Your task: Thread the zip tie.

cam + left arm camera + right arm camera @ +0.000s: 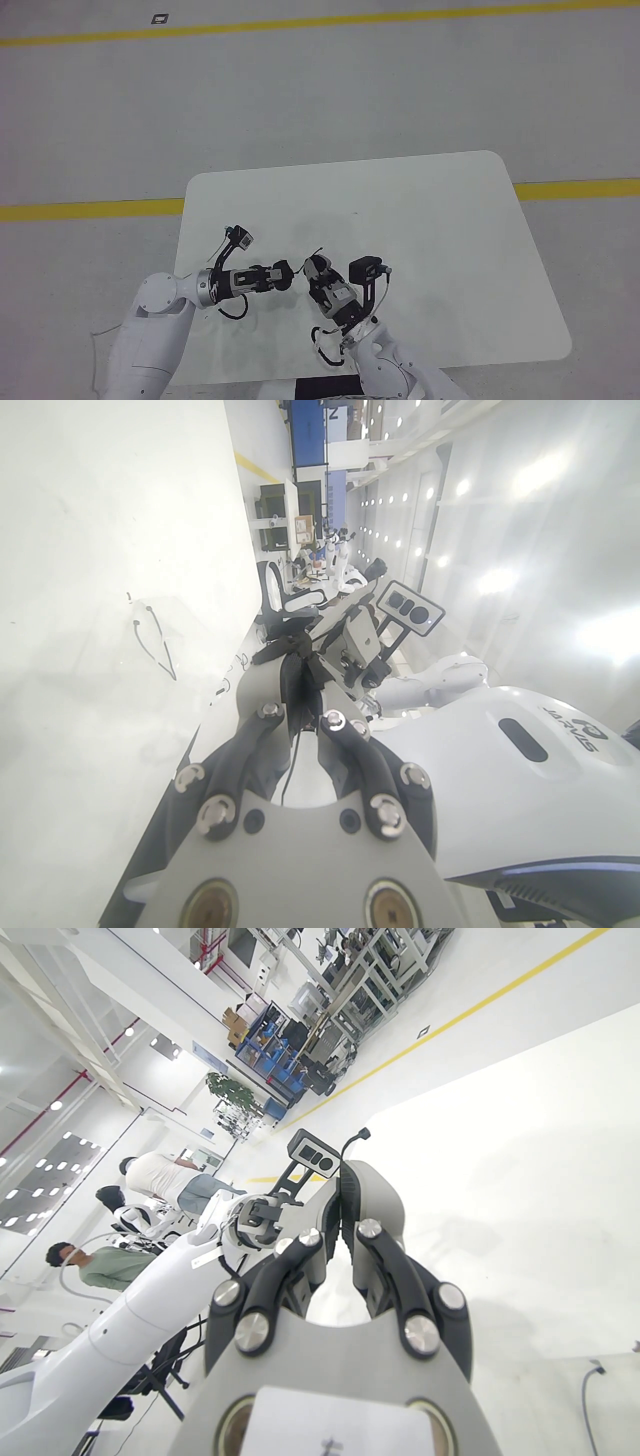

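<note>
The zip tie [353, 1140] is a thin black strap. Its head end curves up out of my right gripper [341, 1193], which is shut on it. In the top view both grippers meet tip to tip over the table's front part, the left gripper [284, 273] facing the right gripper [316, 266]. A short end of the zip tie [316, 252] sticks out above the right one. In the left wrist view my left gripper [301, 685] is shut, and the tie's thin tail [289, 765] runs back between its fingers.
The white table [420, 210] is bare beyond and to the right of the grippers. A thin dark curved line [152, 640] shows on the tabletop near them; whether it is a second tie or a shadow I cannot tell. The front edge lies just behind the arms.
</note>
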Available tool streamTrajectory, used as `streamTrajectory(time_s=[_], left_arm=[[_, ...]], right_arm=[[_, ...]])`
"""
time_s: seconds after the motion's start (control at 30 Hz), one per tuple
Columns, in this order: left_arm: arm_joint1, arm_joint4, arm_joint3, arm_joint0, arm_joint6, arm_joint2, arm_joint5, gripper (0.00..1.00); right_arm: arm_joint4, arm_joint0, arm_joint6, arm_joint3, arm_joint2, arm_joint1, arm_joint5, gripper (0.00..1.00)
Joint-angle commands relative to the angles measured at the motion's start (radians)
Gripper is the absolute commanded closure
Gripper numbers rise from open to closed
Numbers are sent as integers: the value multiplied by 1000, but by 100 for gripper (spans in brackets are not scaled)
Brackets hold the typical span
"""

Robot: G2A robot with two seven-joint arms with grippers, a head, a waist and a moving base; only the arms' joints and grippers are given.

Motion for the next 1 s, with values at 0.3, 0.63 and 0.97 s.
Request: streamTrajectory(time_s=[0.3, 0.63, 0.97], left_arm=[[0, 0, 0, 0, 0, 0, 0, 100], [0, 0, 0, 0, 0, 0, 0, 100], [0, 0, 0, 0, 0, 0, 0, 100]], right_arm=[[-14, -7, -19, -7, 10, 3, 22, 100], [-9, -9, -21, -13, 12, 4, 18, 100], [-7, -11, -16, -24, 5, 8, -13, 100]])
